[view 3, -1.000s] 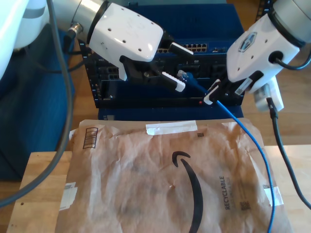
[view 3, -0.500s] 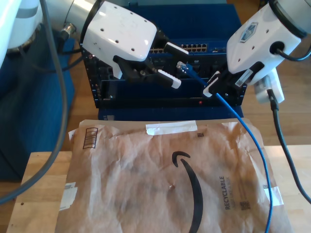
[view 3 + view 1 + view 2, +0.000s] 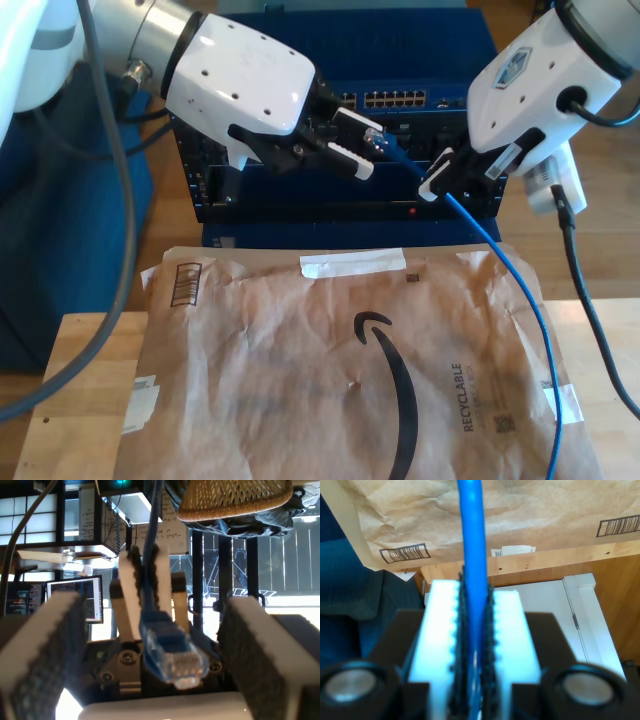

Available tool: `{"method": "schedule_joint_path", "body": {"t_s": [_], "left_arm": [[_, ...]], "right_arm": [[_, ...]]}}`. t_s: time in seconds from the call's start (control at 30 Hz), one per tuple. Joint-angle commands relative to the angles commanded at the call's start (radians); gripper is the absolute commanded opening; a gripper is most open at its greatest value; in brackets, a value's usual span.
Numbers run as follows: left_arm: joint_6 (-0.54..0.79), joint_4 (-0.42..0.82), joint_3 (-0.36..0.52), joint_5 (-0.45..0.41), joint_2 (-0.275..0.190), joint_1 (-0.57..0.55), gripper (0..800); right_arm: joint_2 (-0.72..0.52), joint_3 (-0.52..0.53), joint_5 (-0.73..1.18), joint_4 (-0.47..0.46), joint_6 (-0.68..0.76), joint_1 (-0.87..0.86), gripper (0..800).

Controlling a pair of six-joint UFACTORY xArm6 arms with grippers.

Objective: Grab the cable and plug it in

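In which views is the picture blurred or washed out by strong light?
First wrist view: bright windows backlight the scene, the near claw pads are soft, the plug is sharper. Second wrist view: the cable and pads are blurred. Exterior view: evenly lit, sharp.

- A white, boxy housing dotted with small dark holes was seen on my first gripper (image 3: 363, 140), behind black linkage.
- Its fingers (image 3: 352, 162) were white bars with dark, ribbed pads.
- A silver-grey cylindrical link and thick grey cables were seen behind that housing.
- My second gripper (image 3: 436, 184) was carried on a white housing bearing a grey emblem, with a black cable plugged in.
- Its white fingers (image 3: 440, 630) had black serrated pads, flanked by two round metal screw heads.
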Motion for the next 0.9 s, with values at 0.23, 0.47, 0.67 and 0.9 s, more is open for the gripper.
{"method": "schedule_joint_path", "body": {"t_s": [0.23,0.47,0.67,0.9], "left_arm": [[-0.006,-0.005,0.0,0.006,0.002,0.0,376],[-0.008,-0.005,0.002,0.009,0.002,0.0,348],[-0.006,-0.037,0.0,0.011,0.002,0.0,344],[-0.006,-0.057,0.0,0.02,0.002,0.0,337]], "right_arm": [[0.0,0.0,0.0,0.002,0.0,0.002,20],[0.0,0.0,0.0,0.002,0.0,0.0,20],[0.0,0.003,0.0,0.0,-0.002,0.002,20],[0.0,0.003,0.0,0.002,-0.002,0.0,20]]}}
